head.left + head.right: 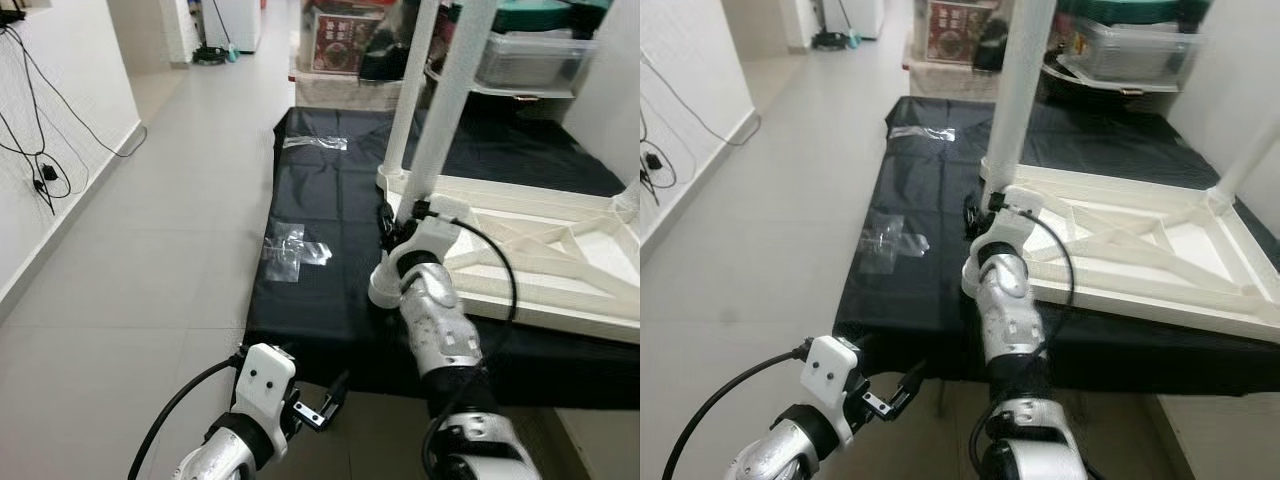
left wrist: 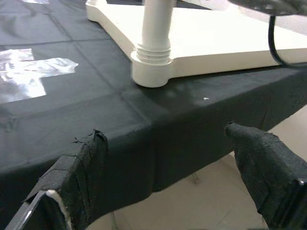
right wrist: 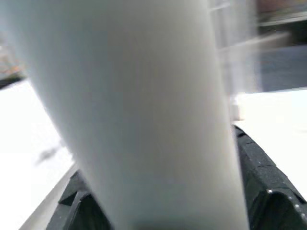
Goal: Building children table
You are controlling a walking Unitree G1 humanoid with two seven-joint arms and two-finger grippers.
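The left gripper (image 1: 322,405) hangs low, just below the near edge of the cloth (image 1: 320,250) that drapes the platform, its fingers (image 2: 76,172) spread apart and grasping nothing. On the cloth toward its left edge lie two patches of clear tape (image 1: 293,250), one near, one farther back. Right of them the white tabletop (image 1: 540,255) lies upside down on the cloth, reaching to its right edge, with its ribbed underside up. At the tabletop's near left corner a white leg (image 1: 445,120) stands upright in its socket, and a second leg (image 1: 408,90) rises just behind it. The right gripper (image 1: 392,225) is clenched around the near leg well above the socket, a black finger (image 3: 259,172) on either side of it.
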